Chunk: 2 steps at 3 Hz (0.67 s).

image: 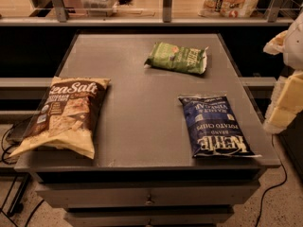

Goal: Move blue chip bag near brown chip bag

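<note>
We judge the step in hand to be the reach for the blue bag (215,126), which nothing grips yet. It lies flat by the front right corner of the tabletop (137,103), its near end close to the front edge. The pincer (284,110) hangs off the right edge, beside the bag but apart from it. It is fully open.

The bag's long axis runs roughly front to back, with the near end skewed a little toward the right edge. Its lettering reads upside down to us, with the brand name at the front end.

We would come in over the right edge and pinch across the short axis, near the middle. The film looks glossy and puffed, so a shallow grip may slip.

The brown bag (64,115) lies at the front left corner and seems to hang over the left edge. So we would carry the blue bag left along the front edge and set it down just beside the brown one without nudging it. The green bag (177,58), toward the far edge, is out of that path.
</note>
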### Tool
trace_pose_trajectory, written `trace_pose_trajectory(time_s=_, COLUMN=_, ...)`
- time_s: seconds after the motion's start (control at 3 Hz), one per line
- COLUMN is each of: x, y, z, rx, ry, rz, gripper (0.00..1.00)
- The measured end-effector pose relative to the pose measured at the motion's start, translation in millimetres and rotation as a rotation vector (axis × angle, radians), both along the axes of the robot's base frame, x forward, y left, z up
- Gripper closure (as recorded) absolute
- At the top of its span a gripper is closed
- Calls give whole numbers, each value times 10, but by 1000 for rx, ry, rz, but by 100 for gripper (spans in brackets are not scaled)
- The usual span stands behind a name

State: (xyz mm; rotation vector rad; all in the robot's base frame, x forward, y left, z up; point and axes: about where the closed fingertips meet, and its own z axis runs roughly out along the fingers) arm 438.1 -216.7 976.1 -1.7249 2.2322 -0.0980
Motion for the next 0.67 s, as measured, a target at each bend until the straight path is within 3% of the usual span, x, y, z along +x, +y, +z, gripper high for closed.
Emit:
trace_pose_trajectory(time_s=0.33, x=0, y=0, z=0, rx=0, ry=0, rz=0, gripper=0)
trace_pose_trajectory(time_s=0.67, x=1, y=40, z=-20, rx=45, ry=-3, rz=26, gripper=0)
